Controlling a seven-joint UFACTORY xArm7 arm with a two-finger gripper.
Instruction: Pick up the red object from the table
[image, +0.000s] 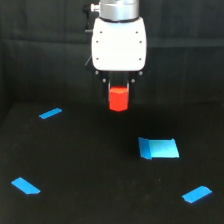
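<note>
Block (119, 99), red-orange and small, hangs under the gripper (119, 91), clamped between the dark fingers, whose tips are mostly hidden behind it. Its upper part sits inside the grip; the rest sticks out below. It is clear of the table (90, 165), hanging above the far middle of the black surface, in front of the dark curtain (40, 50) at the back. Its long axis appears to run up and down, in line with the gripper, with the flat bottom end facing the table; the exact shape of its sides is too blurred to tell.

The gripper's white housing (119, 44) is wider than the block and points straight down.

Four pieces of blue tape lie flat on the table. One thin strip (50, 113) is near the far edge toward the exterior view's left. A bigger, roughly square patch (159, 148) lies toward the exterior view's right of centre. One piece (25, 186) is near the front corner on the exterior view's left, and another (197, 194) near the front corner on the exterior view's right. All four are well apart from the block.
</note>
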